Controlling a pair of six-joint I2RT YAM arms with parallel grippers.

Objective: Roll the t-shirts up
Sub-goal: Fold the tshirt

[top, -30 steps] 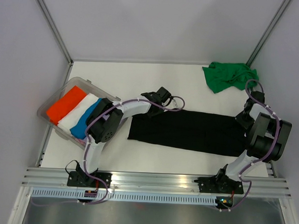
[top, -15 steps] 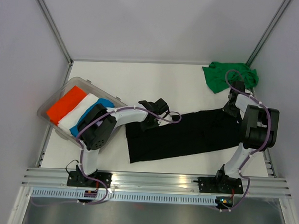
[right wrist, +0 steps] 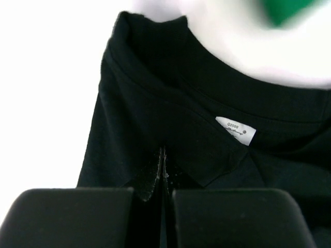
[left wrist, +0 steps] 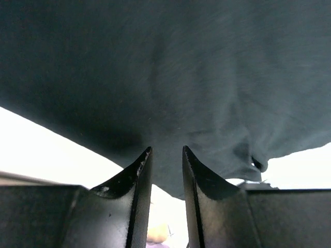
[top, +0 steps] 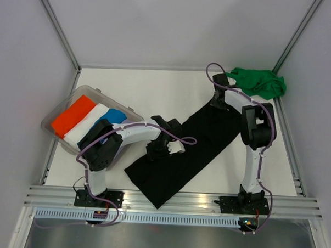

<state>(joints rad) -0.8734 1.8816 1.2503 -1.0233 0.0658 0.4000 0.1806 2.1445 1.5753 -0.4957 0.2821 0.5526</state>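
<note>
The black t-shirt (top: 200,139), folded into a long strip, lies diagonally from back right to front left. My right gripper (top: 217,100) is at its far end, shut (right wrist: 163,150) on the black cloth (right wrist: 155,103) just below the collar, near a white label (right wrist: 235,130). My left gripper (top: 165,146) sits at the strip's left edge near the middle. Its fingers stand a little apart (left wrist: 166,150), with black cloth (left wrist: 181,77) just past the tips and white table showing in the gap. The bright green t-shirt (top: 255,84) lies crumpled at the back right corner, blurred in the right wrist view (right wrist: 289,10).
A clear plastic tub (top: 87,89) at the left holds folded orange (top: 72,114), white (top: 88,126) and blue (top: 108,119) shirts. Grey walls and metal posts close in the table's back and sides. The rail with the arm bases runs along the near edge.
The right gripper has carried the collar end back and to the left. The black shirt has swung from lying across the table to a diagonal. The left gripper has come nearer.
</note>
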